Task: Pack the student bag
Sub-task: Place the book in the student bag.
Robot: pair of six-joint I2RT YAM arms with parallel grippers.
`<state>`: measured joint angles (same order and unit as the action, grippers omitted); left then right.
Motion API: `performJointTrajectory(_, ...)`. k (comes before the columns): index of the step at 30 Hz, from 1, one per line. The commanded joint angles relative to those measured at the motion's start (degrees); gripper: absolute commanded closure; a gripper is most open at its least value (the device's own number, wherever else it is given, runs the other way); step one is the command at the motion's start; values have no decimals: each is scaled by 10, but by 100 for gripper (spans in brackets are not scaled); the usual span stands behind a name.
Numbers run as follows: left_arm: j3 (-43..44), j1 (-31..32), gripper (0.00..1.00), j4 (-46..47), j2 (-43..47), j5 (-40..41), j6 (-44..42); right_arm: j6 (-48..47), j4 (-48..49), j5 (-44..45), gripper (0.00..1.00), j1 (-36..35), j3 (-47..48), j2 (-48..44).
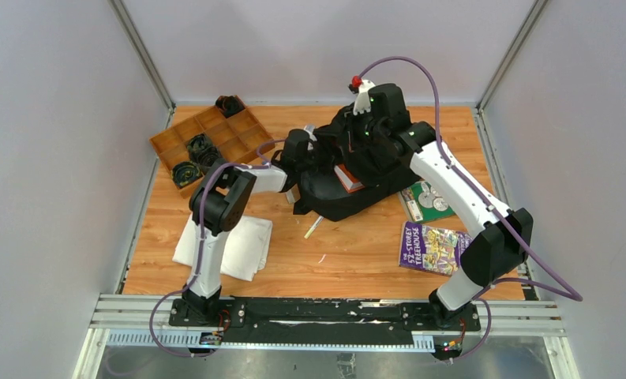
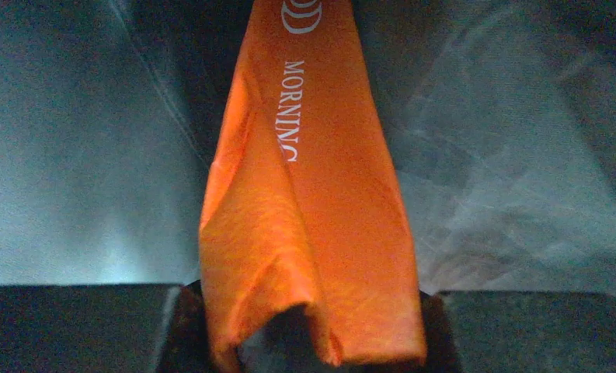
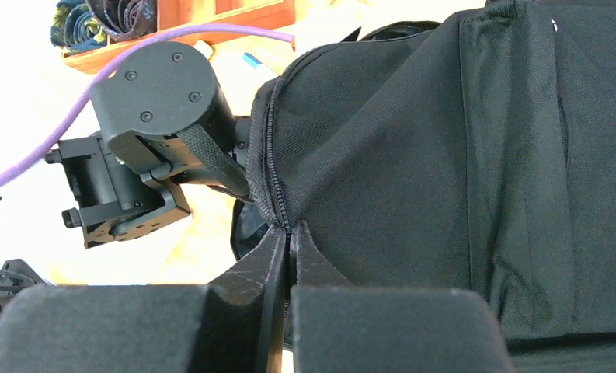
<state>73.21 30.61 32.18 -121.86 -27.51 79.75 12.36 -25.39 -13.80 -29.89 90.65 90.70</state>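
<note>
The student bag [image 1: 372, 162], a large black backpack, lies mid-table with its opening facing left. My left gripper [image 2: 312, 342] reaches inside it, shut on a bent orange booklet [image 2: 312, 210] printed "MORNING". Dark, shiny lining surrounds the booklet. From above, the booklet's red-orange edge [image 1: 347, 178] shows in the bag's mouth beside the left wrist [image 1: 298, 151]. My right gripper [image 3: 289, 233] is shut on the bag's zipper edge [image 3: 277, 179] and holds that side of the opening up. It sits over the bag's top [image 1: 363, 130] in the top view.
A wooden compartment tray [image 1: 242, 130] holding dark rolled items sits at the back left. A folded white cloth [image 1: 242, 246] lies by the left arm. A purple book [image 1: 432, 249], a green item [image 1: 429, 201] and a pen [image 1: 313, 227] lie near the bag.
</note>
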Motion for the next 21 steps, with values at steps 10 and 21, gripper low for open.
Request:
performJointTrajectory(10,-25,6,31,-23,41,5,-53,7,7,27,100,4,-5,-11)
performJointTrajectory(21,50,-4,11,-332,99,14,-273,40,14,49,100,34,-43,-18)
